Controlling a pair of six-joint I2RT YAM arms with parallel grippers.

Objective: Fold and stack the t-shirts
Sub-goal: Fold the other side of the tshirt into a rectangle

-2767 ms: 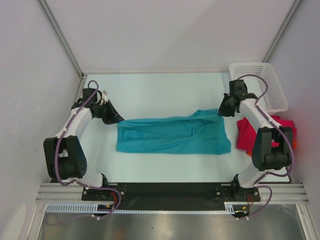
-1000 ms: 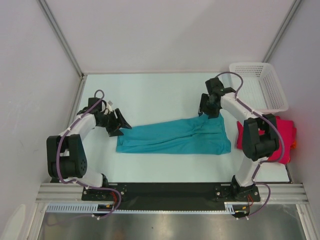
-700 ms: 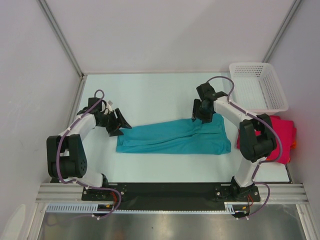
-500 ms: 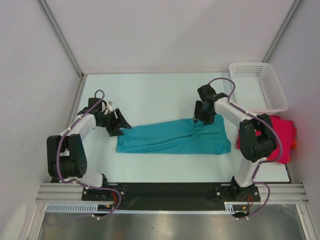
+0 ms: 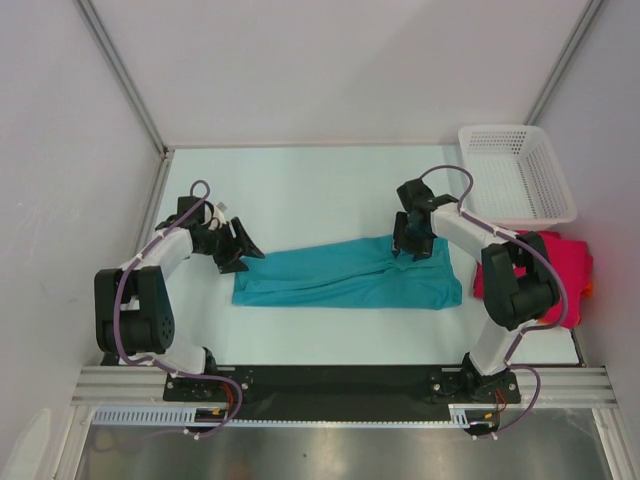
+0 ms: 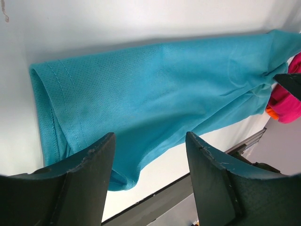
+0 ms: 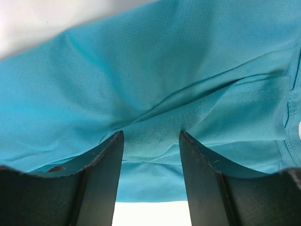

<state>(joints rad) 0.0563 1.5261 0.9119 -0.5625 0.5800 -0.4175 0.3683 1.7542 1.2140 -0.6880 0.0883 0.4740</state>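
A teal t-shirt (image 5: 345,272) lies folded into a long band across the middle of the table. My left gripper (image 5: 244,257) hangs open just off its top left corner; in the left wrist view the open gripper (image 6: 149,137) frames the teal t-shirt's (image 6: 155,89) hemmed end, holding nothing. My right gripper (image 5: 409,249) stands open on the shirt's upper right part. In the right wrist view a raised crease of the teal cloth (image 7: 155,84) runs between the tips of the open gripper (image 7: 150,134). A crimson-pink t-shirt (image 5: 568,258) lies at the right, an orange edge (image 5: 590,290) showing under it.
A white mesh basket (image 5: 520,172) stands at the back right corner. The right arm's links partly cover the crimson-pink shirt. White walls close in the table on the left, back and right. The crimson-pink shirt (image 6: 289,101) and the orange edge (image 6: 272,112) also show in the left wrist view.
My right gripper has swung left from beside the basket, then come down from the teal shirt's top edge onto the cloth. The left gripper earlier dropped to the shirt's corner and has stayed there.
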